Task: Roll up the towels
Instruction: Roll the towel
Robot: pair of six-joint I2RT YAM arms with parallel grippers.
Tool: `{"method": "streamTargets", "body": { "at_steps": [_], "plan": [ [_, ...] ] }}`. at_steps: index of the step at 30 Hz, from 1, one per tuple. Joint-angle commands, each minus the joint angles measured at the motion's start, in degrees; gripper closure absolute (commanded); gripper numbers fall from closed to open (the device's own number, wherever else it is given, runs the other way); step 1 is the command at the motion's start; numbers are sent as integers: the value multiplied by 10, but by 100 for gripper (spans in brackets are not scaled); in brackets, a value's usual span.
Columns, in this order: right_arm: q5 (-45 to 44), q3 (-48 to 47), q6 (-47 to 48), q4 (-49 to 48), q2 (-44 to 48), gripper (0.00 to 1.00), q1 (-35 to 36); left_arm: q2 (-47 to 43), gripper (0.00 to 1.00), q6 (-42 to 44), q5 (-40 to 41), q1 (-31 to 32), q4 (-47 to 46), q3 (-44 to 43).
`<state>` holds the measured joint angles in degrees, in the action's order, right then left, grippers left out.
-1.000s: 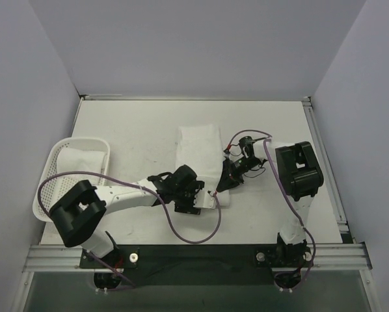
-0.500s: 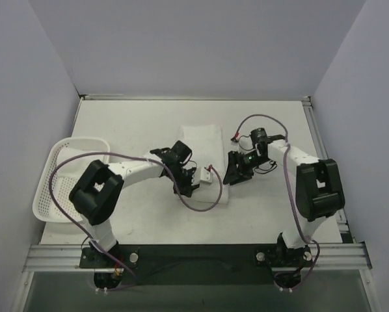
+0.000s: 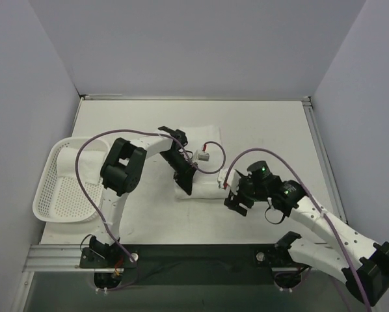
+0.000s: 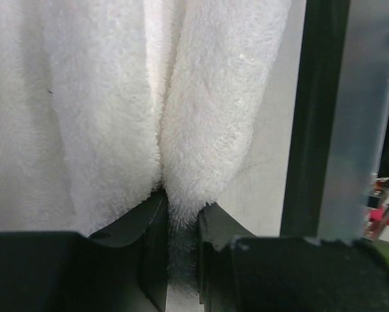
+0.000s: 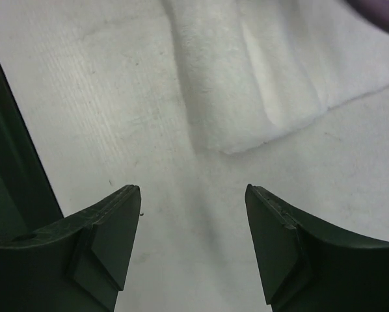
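Left wrist shows our left fingers (image 4: 152, 224) clamped on the towel (image 4: 103, 97) fold mid-roll, right wrist shows our right fingers (image 5: 113, 227) open and empty just short of its corner, which we'd grab next.

Two towels (image 3: 202, 136) (image 3: 66, 159), one basket (image 3: 59, 198), two grippers (image 3: 185, 181) (image 3: 235, 196), one table (image 3: 129, 117).

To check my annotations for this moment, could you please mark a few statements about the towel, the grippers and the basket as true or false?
1. The left gripper pinches a fold of the towel. True.
2. The right gripper holds the towel's corner. False: its jaws stand open and empty over the bare table, with the corner ahead of them.
3. The basket sits on the table's right side. False: it is at the left edge.
4. The pinched towel lies outside the basket. True.
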<state>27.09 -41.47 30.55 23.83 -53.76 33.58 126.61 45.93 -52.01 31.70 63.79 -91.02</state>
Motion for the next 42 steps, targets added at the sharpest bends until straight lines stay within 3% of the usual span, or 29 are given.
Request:
{"method": "streamTargets", "body": {
  "at_steps": [1, 3, 6, 11, 17, 21, 23, 24, 26, 29, 36, 42],
  "plan": [
    [-127, 52, 71, -84, 8, 34, 89, 77, 100, 3, 29, -2, 104, -18],
    [-180, 63, 95, -130, -15, 35, 154, 95, 100, -3, 31, -6, 111, -35],
    [-228, 62, 112, -185, -70, 35, 198, 113, 100, -8, 38, -7, 132, -57],
    [-260, 85, 166, -303, -133, 34, 213, 129, 100, -9, 43, -12, 140, -67],
    [-208, 75, 162, -300, -198, 39, 200, 137, 100, -11, 36, -16, 143, -82],
    [-103, 40, 133, -237, -239, 65, 156, 135, 100, -14, 17, -29, 140, -82],
    [-64, 9, 110, -160, -277, 77, 129, 125, 100, -19, 1, -37, 132, -72],
    [-45, -25, 104, -138, -288, 88, 120, 118, 95, -24, -4, -40, 115, -65],
    [14, -64, 74, -63, -318, 100, 86, 96, 90, -37, -16, -50, 86, -43],
    [68, -124, 50, 26, -360, 100, 70, 70, 83, -58, -26, -61, 60, -24],
    [148, -143, 11, 80, -385, 100, 33, 73, 69, -88, -70, -117, 53, 0],
    [201, -214, 25, 177, -464, 100, -10, 49, 67, -95, -102, -154, 43, 18]
  ]
}}
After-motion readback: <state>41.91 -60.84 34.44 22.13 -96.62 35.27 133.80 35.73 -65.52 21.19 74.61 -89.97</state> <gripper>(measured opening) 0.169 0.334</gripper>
